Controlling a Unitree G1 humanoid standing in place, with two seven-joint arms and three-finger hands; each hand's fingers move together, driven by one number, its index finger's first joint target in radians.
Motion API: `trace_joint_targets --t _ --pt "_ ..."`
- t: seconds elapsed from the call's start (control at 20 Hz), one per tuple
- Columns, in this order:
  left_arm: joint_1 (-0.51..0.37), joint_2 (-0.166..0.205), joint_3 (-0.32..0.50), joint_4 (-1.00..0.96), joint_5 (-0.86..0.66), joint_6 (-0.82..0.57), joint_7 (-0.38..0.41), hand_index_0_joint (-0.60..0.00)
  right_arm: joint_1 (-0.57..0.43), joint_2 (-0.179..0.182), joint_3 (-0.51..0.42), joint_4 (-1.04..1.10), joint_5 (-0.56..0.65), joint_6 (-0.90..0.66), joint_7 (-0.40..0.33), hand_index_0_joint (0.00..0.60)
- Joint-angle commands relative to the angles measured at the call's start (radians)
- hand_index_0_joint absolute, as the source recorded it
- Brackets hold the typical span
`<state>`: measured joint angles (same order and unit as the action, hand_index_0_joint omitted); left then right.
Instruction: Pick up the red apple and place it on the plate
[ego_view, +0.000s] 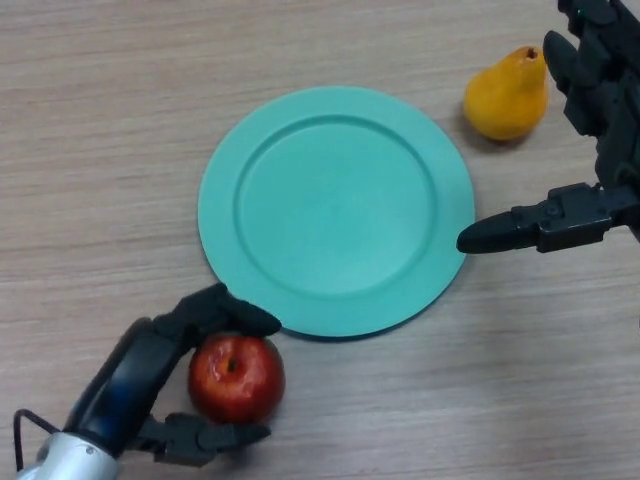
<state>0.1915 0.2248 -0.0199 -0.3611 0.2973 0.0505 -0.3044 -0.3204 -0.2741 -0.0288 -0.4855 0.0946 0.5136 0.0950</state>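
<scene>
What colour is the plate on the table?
The plate is teal green, plain with no pattern; the head view shows it best.

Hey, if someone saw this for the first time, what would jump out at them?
The big teal plate in the middle of the table, with nothing on it. Just below its lower-left rim, the left hand curls its fingers round the red apple, which is on the table. At upper right lies a yellow pear, with the right hand open beside it.
</scene>
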Motion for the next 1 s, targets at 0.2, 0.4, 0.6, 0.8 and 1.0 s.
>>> trace_joint_targets --t 0.2,0.4,0.6,0.8,1.0 --pt "-0.079 0.013 0.064 -0.253 -0.067 0.166 -0.037 -0.6 -0.046 -0.01 -0.023 -0.116 -0.026 -0.032 -0.013 0.0" --pt "-0.313 0.058 0.127 -0.083 -0.153 0.084 -0.003 -0.6 -0.054 0.015 -0.006 -0.181 0.008 0.047 -0.029 0.0" --pt "-0.508 0.08 0.055 0.131 -0.129 0.038 0.016 -0.6 -0.055 0.024 0.026 -0.219 -0.004 0.087 -0.017 0.0" --pt "-0.562 0.098 0.001 0.34 0.108 -0.308 -0.05 -0.55 -0.039 0.026 0.016 -0.245 -0.009 0.102 0.01 0.0" --pt "-0.54 0.066 0.037 0.331 -0.015 -0.247 -0.036 -0.055 -0.014 0.008 -0.013 -0.256 0.025 0.109 0.045 0.0"
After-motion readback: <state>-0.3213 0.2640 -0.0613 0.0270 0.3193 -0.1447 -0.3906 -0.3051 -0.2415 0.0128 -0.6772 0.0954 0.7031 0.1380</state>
